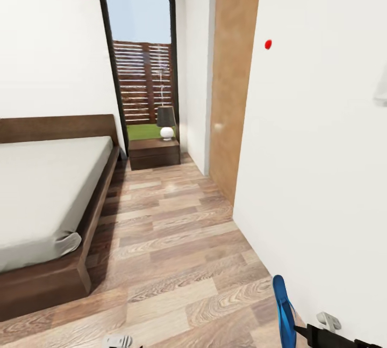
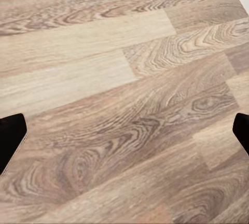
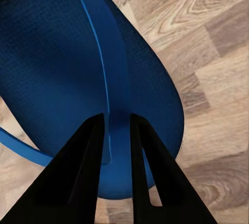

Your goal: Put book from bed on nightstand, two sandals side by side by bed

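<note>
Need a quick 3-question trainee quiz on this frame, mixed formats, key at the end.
1. True or false: the right gripper is shut on the strap of a blue sandal.
2. Multiple choice: what stands on the nightstand by the window?
A. a book
B. a lamp
C. a sandal
3. Fill in: in the left wrist view, the left gripper is open over the wood-plank ____.

Key:
1. True. The two dark fingers pinch the thong strap, and in the head view the sandal hangs on edge near the wall.
2. B. The lamp has a dark shade and a white base.
3. floor.
</note>
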Motion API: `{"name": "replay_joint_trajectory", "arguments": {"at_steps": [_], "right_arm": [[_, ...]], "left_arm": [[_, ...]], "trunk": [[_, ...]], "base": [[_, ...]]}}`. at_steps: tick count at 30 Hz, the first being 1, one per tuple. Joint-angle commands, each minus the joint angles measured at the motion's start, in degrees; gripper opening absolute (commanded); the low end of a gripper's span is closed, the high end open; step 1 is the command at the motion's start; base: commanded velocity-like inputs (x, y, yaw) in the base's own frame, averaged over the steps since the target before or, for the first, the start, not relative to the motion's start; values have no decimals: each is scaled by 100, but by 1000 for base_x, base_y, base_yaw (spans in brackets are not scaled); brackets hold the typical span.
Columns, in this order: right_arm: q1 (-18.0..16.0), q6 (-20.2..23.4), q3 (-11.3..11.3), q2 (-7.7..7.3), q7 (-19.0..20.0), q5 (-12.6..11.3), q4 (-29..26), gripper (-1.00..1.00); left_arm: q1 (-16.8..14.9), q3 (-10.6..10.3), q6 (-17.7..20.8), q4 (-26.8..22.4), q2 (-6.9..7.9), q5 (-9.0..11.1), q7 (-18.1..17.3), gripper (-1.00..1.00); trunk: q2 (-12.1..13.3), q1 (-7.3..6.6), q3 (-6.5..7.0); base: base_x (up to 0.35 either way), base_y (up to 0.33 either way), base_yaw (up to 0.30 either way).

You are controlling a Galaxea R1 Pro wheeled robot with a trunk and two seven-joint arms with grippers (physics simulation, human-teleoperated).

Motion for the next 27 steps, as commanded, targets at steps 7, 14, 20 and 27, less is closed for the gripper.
{"name": "replay_joint_trajectory", "arguments": {"at_steps": [7, 14, 20, 27], "right_arm": [[-2, 56, 16, 1, -2, -64, -5, -100], [-2, 56, 16, 1, -11, -64, -5, -100], [-2, 56, 16, 2, -8, -64, -5, -100], [-2, 56, 16, 1, -3, -64, -5, -100]], "left_arm": [[-3, 23, 38, -7, -4, -9, -45, 100], [-3, 23, 38, -7, -4, -7, -45, 100], [-3, 21, 36, -7, -4, -8, -44, 100], [-3, 23, 36, -7, -4, -9, -44, 100]], "trunk": [[-2, 2, -6], [-2, 2, -6], [-2, 2, -6], [-2, 2, -6]], "base": [[320, 0, 6], [326, 0, 0], [81, 0, 119], [5, 0, 274]]}}
